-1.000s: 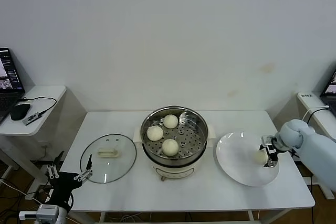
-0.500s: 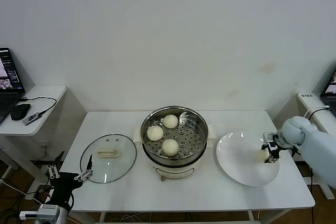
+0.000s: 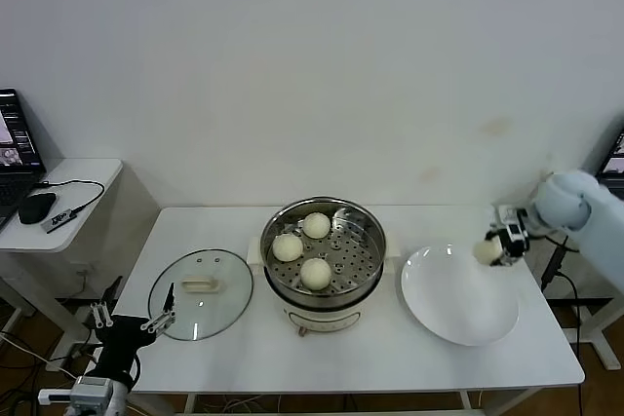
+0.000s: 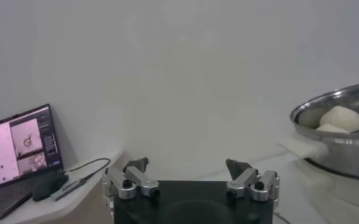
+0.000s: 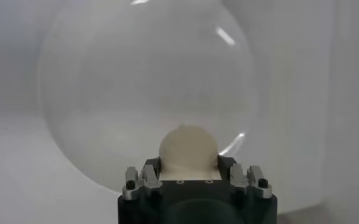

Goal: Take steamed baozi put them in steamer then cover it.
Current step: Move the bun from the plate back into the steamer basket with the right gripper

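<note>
right gripper (image 3: 499,245) clamped on baozi (image 3: 486,252), held in air above far right edge of white plate (image 3: 458,309). three baozi in steamer (image 3: 323,253) at table centre. cover (image 3: 201,293) flat on table left of steamer. left gripper (image 3: 129,323) spread wide, parked low off table's front left corner.

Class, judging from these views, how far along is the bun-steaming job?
Done: three buns sit in the steamer. In hand: the right gripper holds the fourth bun above the plate. Left: dropping it in, then fitting the lid, on the table by the idle left gripper.
</note>
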Tool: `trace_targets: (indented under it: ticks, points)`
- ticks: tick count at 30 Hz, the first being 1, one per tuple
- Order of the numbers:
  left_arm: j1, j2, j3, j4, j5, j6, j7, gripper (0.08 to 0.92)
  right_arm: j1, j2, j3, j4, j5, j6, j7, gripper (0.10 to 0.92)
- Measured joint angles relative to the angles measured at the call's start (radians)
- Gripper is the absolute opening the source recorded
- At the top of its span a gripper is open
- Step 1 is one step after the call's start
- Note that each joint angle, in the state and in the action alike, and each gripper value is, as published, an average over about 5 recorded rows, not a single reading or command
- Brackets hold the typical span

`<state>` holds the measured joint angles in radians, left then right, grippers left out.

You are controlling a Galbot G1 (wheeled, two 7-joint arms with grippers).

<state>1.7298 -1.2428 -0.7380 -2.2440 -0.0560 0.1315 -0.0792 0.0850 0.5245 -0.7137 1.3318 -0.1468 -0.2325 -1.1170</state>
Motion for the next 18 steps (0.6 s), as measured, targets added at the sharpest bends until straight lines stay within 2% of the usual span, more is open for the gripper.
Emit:
trace_targets:
  ticks: [8, 18]
  points:
    - [-0.003, -0.003, 0.006, -0.008, 0.003, 0.001, -0.001, 0.823, 0.25, 0.033, -0.189, 0.122, 0.16, -0.091, 0.045, 0.602]
    - [-0.005, -0.007, 0.002, -0.006, 0.004, 0.002, -0.002, 0.823, 0.398, 0.164, -0.343, 0.23, 0.376, -0.259, 0.167, 0.611]
